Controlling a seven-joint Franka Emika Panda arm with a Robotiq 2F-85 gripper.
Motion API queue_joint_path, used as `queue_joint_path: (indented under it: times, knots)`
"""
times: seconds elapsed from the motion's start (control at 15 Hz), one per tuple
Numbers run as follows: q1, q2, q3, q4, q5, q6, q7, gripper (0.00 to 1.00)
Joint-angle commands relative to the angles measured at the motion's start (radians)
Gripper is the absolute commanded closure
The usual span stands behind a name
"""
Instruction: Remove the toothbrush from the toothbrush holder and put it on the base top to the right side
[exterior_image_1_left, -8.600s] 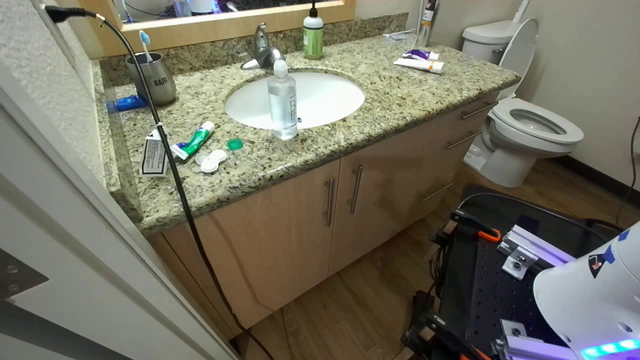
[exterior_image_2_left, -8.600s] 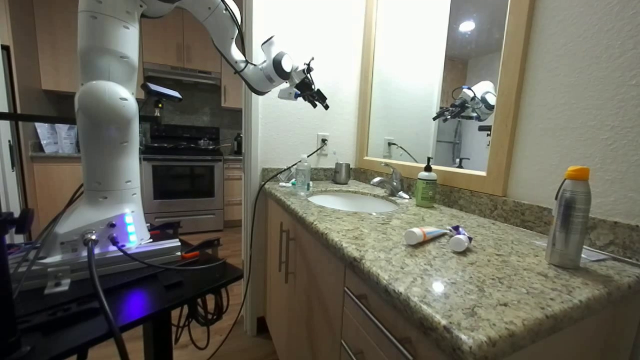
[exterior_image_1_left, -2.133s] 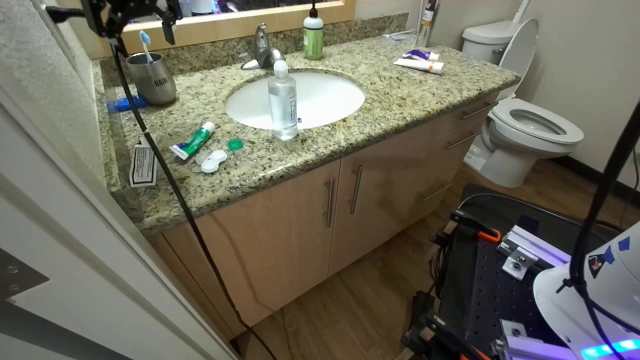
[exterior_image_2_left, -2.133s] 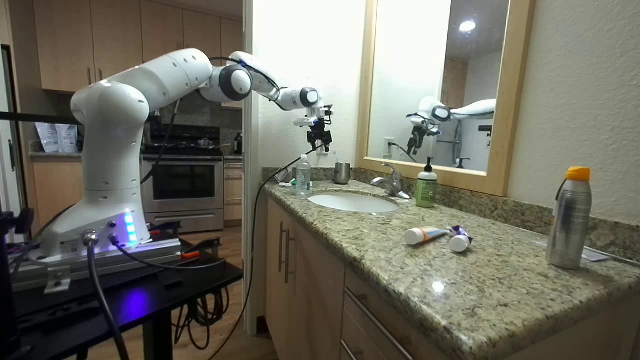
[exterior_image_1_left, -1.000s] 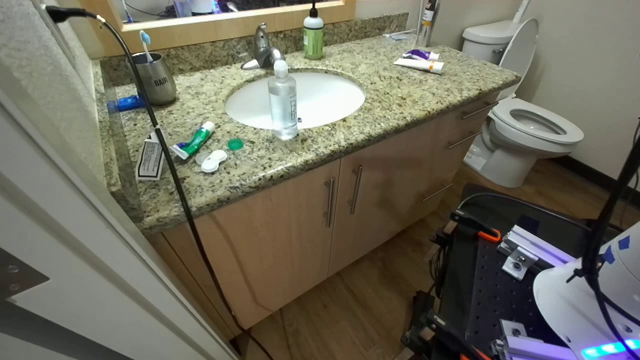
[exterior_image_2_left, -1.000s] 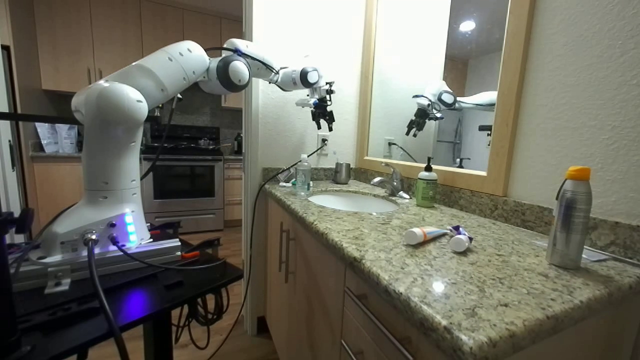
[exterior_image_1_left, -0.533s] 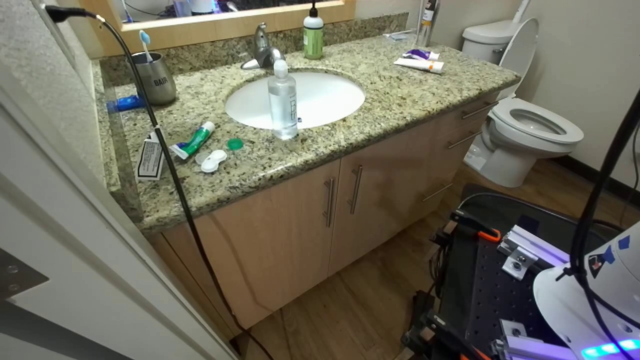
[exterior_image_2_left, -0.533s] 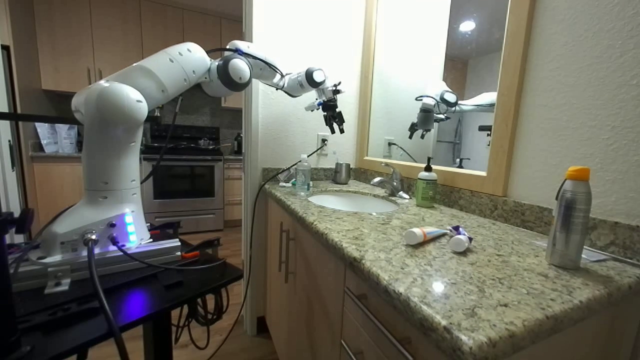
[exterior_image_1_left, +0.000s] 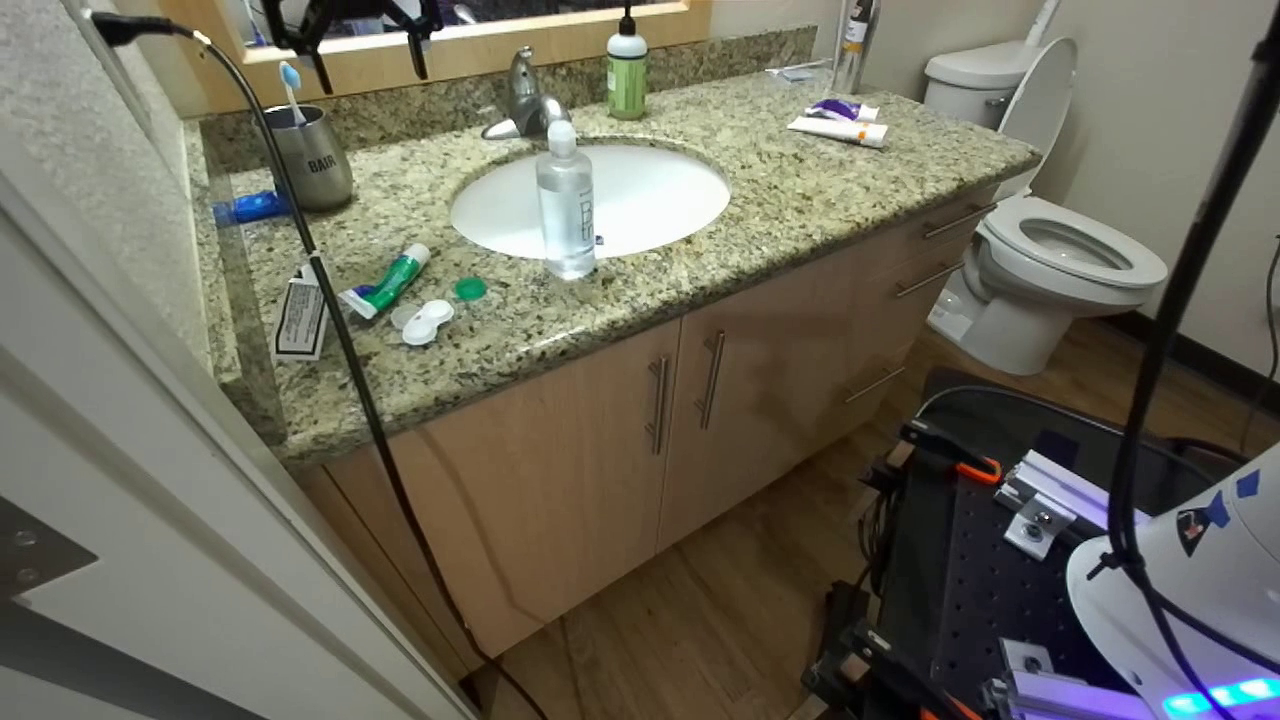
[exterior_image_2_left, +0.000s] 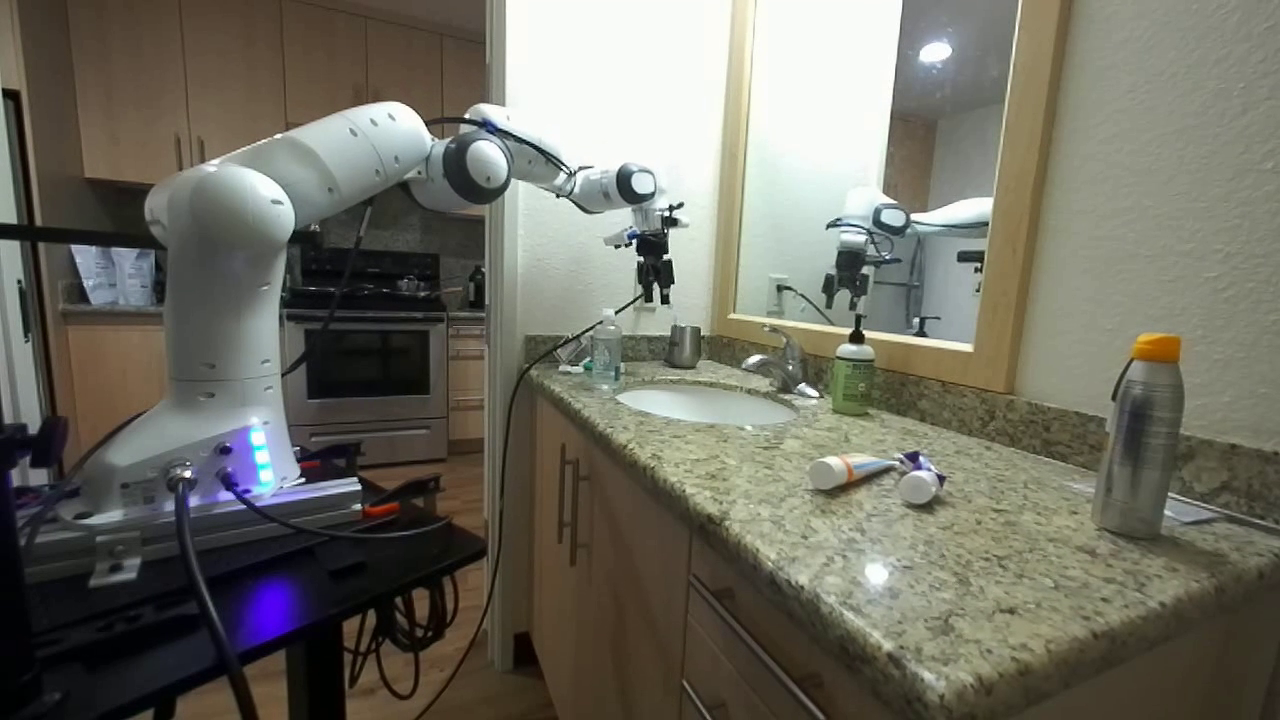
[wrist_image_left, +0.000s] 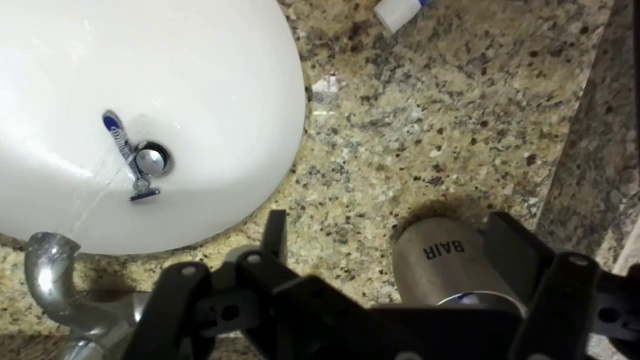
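Observation:
The blue-and-white toothbrush (exterior_image_1_left: 292, 95) stands in the metal toothbrush holder (exterior_image_1_left: 318, 165), marked BAIR, at the counter's corner by the wall. The holder also shows in an exterior view (exterior_image_2_left: 684, 347) and in the wrist view (wrist_image_left: 445, 250). My gripper (exterior_image_1_left: 372, 82) is open and empty, its fingers pointing down. It hangs above the holder's level and off to its sink side; the other exterior view also shows it (exterior_image_2_left: 657, 298). In the wrist view, the holder lies between the spread fingers (wrist_image_left: 389, 222), nearer one finger; the gripper body hides most of the toothbrush. The base top (exterior_image_1_left: 760, 210) is speckled granite.
A white sink (exterior_image_1_left: 640, 190) with a faucet (exterior_image_1_left: 525, 95) lies beside the holder. A clear bottle (exterior_image_1_left: 566, 210), green soap bottle (exterior_image_1_left: 627, 75) and toothpaste tubes (exterior_image_1_left: 840, 130) stand or lie on the counter. A black cord (exterior_image_1_left: 350, 340) hangs past the holder. A mirror is behind.
About two seconds ago my gripper hung near the cord; it then rose, swung toward the mirror, and has now come down again with fingers vertical. The toothbrush and holder have not moved.

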Motion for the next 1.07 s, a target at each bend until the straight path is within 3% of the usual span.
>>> queue_joint_path:
  times: [0.0,1.0]
  knots:
    - [-0.010,0.053,0.038,0.080,0.044,-0.008,-0.017,0.00]
    - [0.024,0.148,0.026,0.151,0.019,0.265,0.022,0.00]
